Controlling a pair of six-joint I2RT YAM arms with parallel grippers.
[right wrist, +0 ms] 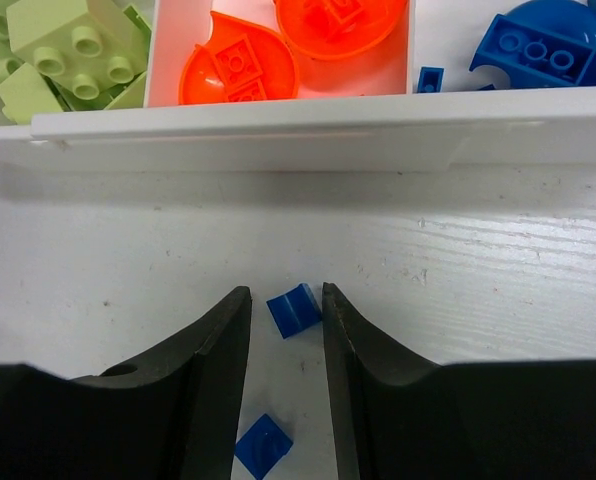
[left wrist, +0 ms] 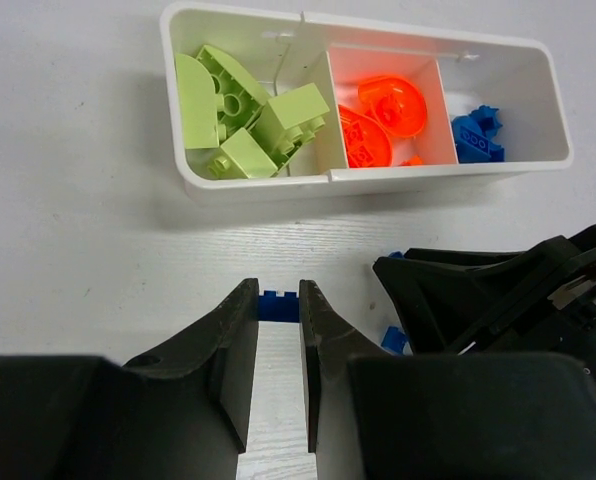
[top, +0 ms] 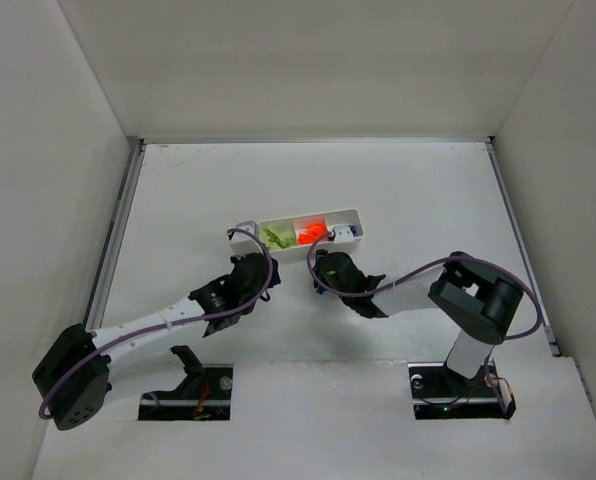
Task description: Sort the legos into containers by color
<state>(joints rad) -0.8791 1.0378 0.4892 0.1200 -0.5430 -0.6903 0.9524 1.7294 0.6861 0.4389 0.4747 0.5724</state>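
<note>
1. Top external: white tray [top: 359, 218] on desk [top: 408, 180], legos [top: 309, 234] green, orange, blue by compartment; left end effector [top: 250, 268] and right end effector [top: 323, 272] near it.
2. Left wrist: narrow gap, tips gripping blue brick [left wrist: 278, 304] above desk.
3. Right wrist: gap wider; blue slope brick [right wrist: 296, 310] between tips, touching one finger.

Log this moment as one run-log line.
left claw: shut on blue brick | right claw: open, straddling second blue brick | tray: green legos, orange legos, blue legos in separate compartments
</note>
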